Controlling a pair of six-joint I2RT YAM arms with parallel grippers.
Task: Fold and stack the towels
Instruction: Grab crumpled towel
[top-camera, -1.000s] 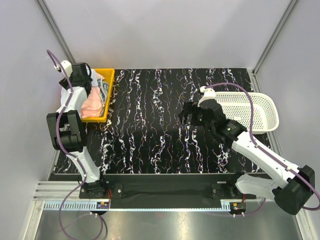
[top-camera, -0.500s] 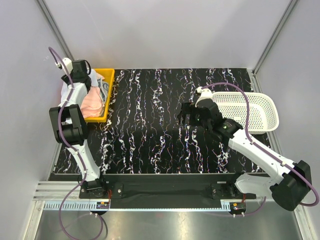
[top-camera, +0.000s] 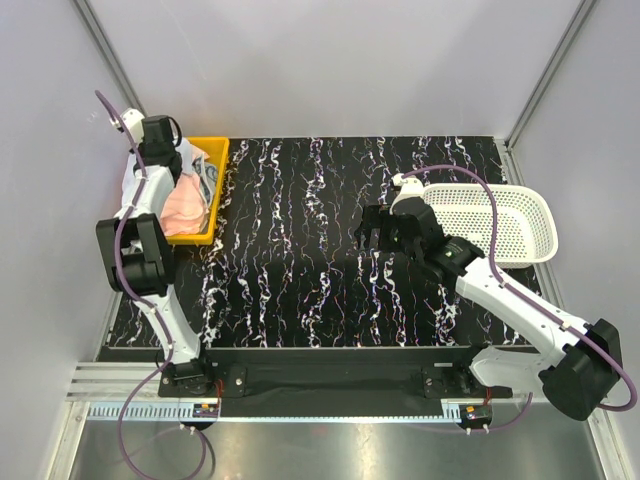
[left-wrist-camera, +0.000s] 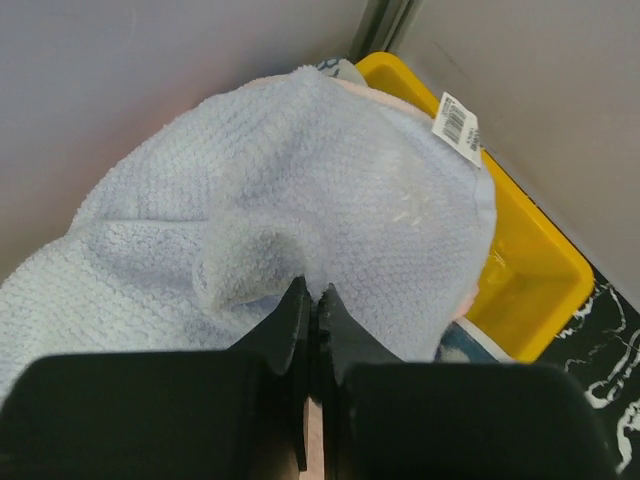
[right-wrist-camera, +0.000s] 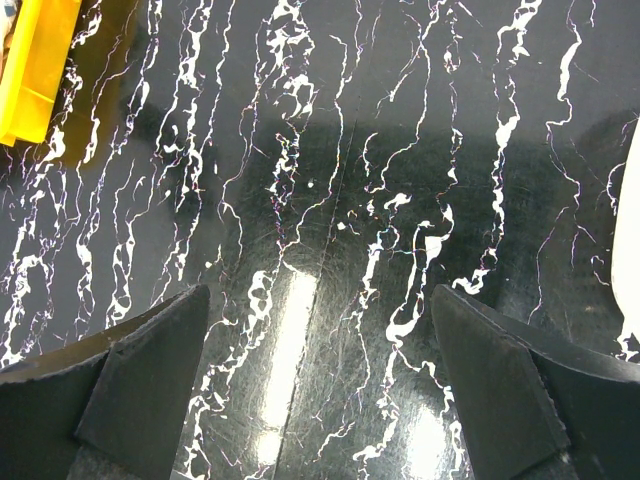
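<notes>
Progress is judged to be at the very beginning: no towel is seen folded or stacked on the desk (top-camera: 300, 260), and the towels are all heaped in the yellow bin (top-camera: 219, 168) at the far left corner. On top of the heap a pale blue-white towel (left-wrist-camera: 340, 190) is draped, its barcode tag (left-wrist-camera: 457, 125) turned up near the bin's rim, and a pink towel (top-camera: 185, 207) is seen beside it from the top view. The left hand (left-wrist-camera: 308, 296) is pressed down into the blue-white towel with its fingers closed tight together; a small pucker of cloth is bunched just at the tips, so a pinch of that towel appears to be gripped. The right hand (right-wrist-camera: 318, 300) is held above the middle of the desk with its fingers spread wide and nothing between them, near the white mesh basket (top-camera: 515, 215). What is left, by this reading, is nearly everything: the pinched towel is to be lifted out and spread on the desk, folded, and set down, and the same is to be done for each other towel in the bin.
</notes>
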